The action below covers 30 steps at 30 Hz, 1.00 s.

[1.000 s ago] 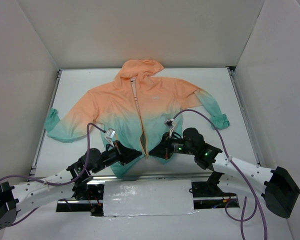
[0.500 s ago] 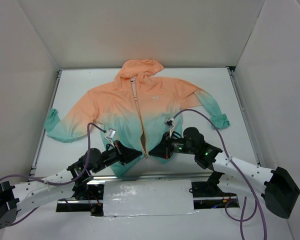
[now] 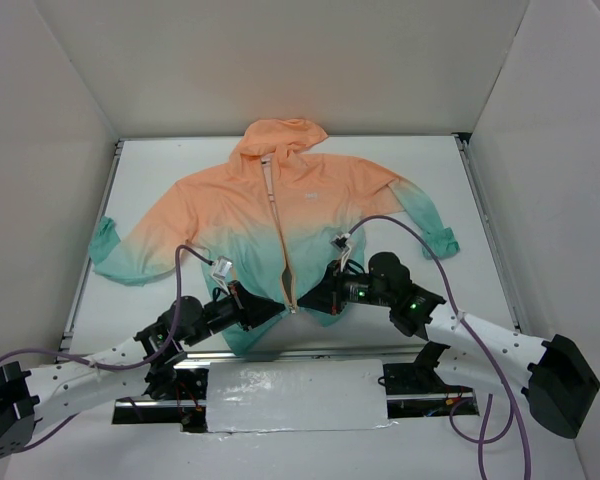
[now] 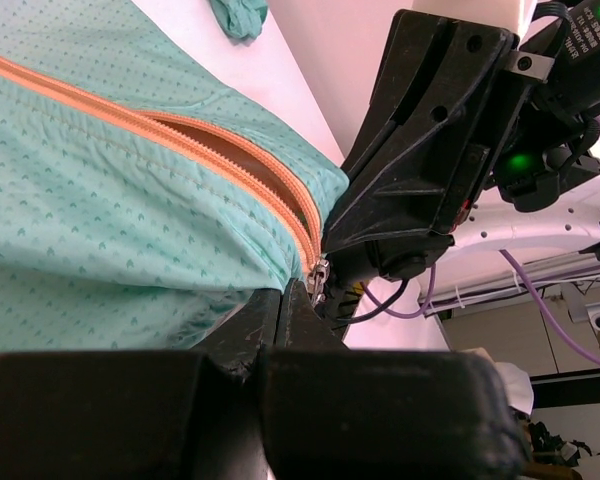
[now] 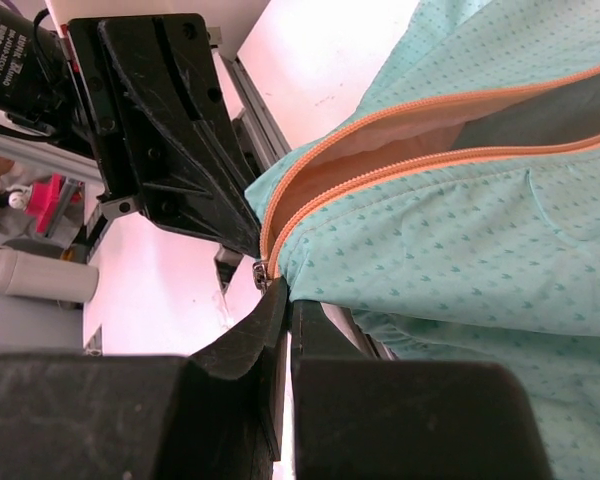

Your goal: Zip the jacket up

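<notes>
The jacket (image 3: 280, 215) lies flat on the white table, peach hood at the far end and teal hem toward me. Its orange zipper (image 3: 280, 225) runs down the front, and the two rows of teeth (image 4: 220, 150) stand apart near the hem. The small metal slider (image 4: 318, 278) sits at the very bottom. My left gripper (image 3: 278, 308) is shut on the teal hem (image 4: 180, 250) just left of the zipper's bottom end. My right gripper (image 3: 308, 302) is shut on the hem (image 5: 430, 250) just right of it, beside the slider (image 5: 260, 272). The two grippers almost touch.
A silver taped plate (image 3: 295, 395) covers the near edge between the arm bases. Purple cables (image 3: 410, 235) loop over the jacket's lower part. White walls (image 3: 40, 150) and metal rails (image 3: 485, 220) enclose the table.
My right gripper has edged slightly up, taking the zipper's bottom end with it. The left arm has hardly moved.
</notes>
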Available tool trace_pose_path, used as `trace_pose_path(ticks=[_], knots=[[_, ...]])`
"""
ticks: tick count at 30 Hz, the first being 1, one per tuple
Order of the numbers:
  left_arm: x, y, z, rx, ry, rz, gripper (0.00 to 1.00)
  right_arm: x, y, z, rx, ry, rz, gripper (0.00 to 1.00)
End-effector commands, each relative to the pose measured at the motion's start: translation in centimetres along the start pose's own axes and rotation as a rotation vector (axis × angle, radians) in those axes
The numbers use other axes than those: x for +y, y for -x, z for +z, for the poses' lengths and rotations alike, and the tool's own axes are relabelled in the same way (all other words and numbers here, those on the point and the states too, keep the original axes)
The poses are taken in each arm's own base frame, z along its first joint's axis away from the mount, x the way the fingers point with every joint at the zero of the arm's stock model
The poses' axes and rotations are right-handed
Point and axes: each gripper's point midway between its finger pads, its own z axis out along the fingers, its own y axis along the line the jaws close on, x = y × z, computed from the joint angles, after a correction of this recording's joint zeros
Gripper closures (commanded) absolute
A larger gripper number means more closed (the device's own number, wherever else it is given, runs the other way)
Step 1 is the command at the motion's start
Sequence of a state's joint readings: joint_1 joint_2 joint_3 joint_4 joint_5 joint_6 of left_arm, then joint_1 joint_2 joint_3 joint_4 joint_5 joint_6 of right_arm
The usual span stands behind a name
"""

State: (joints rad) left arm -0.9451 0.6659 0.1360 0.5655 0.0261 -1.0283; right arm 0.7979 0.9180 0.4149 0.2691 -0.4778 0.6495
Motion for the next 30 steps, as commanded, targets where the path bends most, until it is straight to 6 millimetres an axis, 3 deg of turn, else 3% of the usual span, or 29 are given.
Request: trace_pose_path(ticks=[1, 13, 24, 30], knots=[[-1.7, 0.8, 0.0, -0.026, -0.071, -0.004, 1.00, 2.6, 3.3, 0.1, -0.081, 0.076, -0.066, 1.00], [-1.5, 0.1, 0.0, 0.003, -0.082, 0.009, 1.00, 2.4, 4.5, 0.6, -0.086, 0.046, -0.064, 1.00], [-1.5, -1.4, -0.2, 0.077, -0.101, 0.055, 1.00, 0.3, 6.6, 0.5, -0.140, -0.071, 0.008, 1.00], [-2.0, -2.0, -0.4, 0.118, -0.141, 0.089, 1.00, -1.0, 6.4, 0.7, -0.126, -0.125, 0.056, 1.00]])
